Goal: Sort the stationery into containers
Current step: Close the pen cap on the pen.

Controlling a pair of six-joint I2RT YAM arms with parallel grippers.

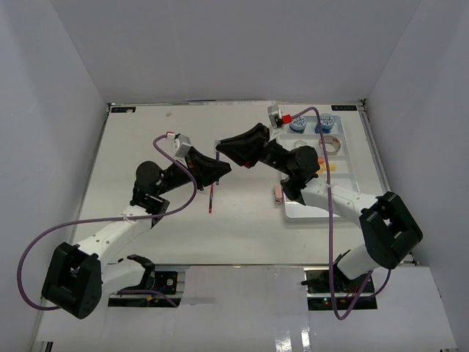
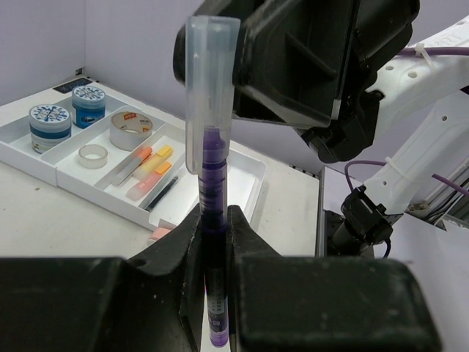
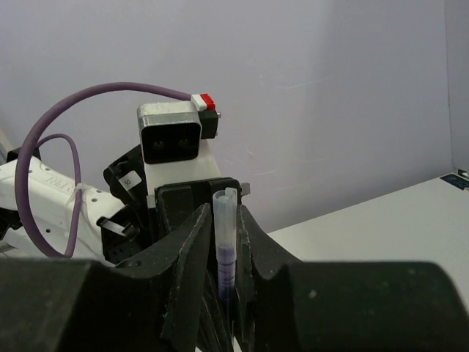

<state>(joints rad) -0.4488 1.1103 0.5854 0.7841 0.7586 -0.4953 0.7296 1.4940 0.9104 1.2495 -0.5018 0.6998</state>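
A purple pen (image 2: 213, 172) with a clear cap (image 2: 208, 81) stands between both grippers above the table's middle (image 1: 217, 150). My left gripper (image 2: 214, 220) is shut on its barrel. My right gripper (image 3: 234, 220) flanks the capped end (image 3: 225, 216) with its jaws a hair off the cap on each side. The white divided tray (image 1: 322, 209) lies at the right. It holds two blue-white tubs (image 2: 50, 121) (image 2: 89, 103), two tape rolls (image 2: 130, 128) (image 2: 91, 155), orange and yellow pieces (image 2: 150, 165) and a black pen (image 2: 161, 192).
A pink eraser (image 1: 277, 193) lies on the table against the tray's left wall, also in the left wrist view (image 2: 160, 235). White walls close in the table on three sides. Both arms' purple cables loop over the near half.
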